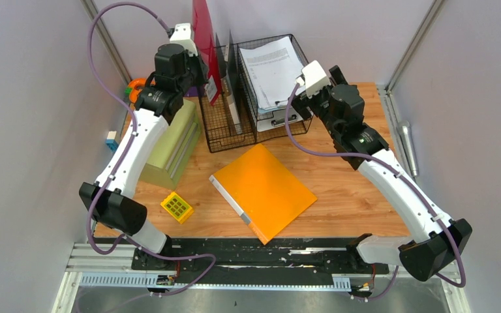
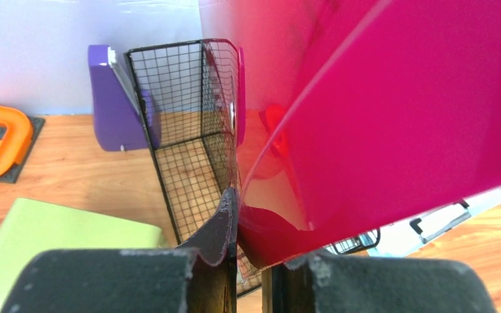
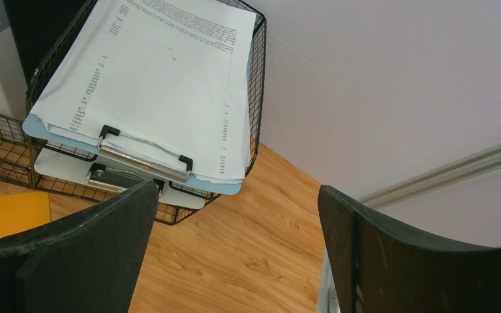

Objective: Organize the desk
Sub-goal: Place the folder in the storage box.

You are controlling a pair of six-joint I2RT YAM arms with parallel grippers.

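My left hand (image 2: 251, 264) is up at the back of the desk (image 1: 347, 171), on the left side. Its two fingers are pressed close together and they pinch the edge of a shiny red folder (image 2: 391, 111). The red folder stands up tall and leans a bit, just over the black wire rack (image 2: 184, 98). I cannot tell if the folder touches the rack. A purple thing (image 2: 107, 98) stands by the left side of the rack. An orange toy (image 2: 0, 138) lies on a dark mat by the back wall. A green box (image 1: 169, 147) sits on the desk under my left arm, close beside the rack. My right hand (image 3: 235, 228) is at the back right of the desk, up in the air. Its two fingers (image 3: 98, 251) are spread wide apart and there is nothing between them. Just past them is a wire tray (image 3: 256, 117) that stands right beside the rack. A blue clipboard (image 3: 39, 127) full of white papers (image 3: 156, 72) lies on top of the tray. One more clipboard lies on the shelf under it. The desk is a big brown wood top with grey walls around it. An orange folder (image 1: 264, 190) lies flat in the middle of it, turned a bit. A small yellow box (image 1: 177, 207) sits near the front, left of the orange folder and apart from it.
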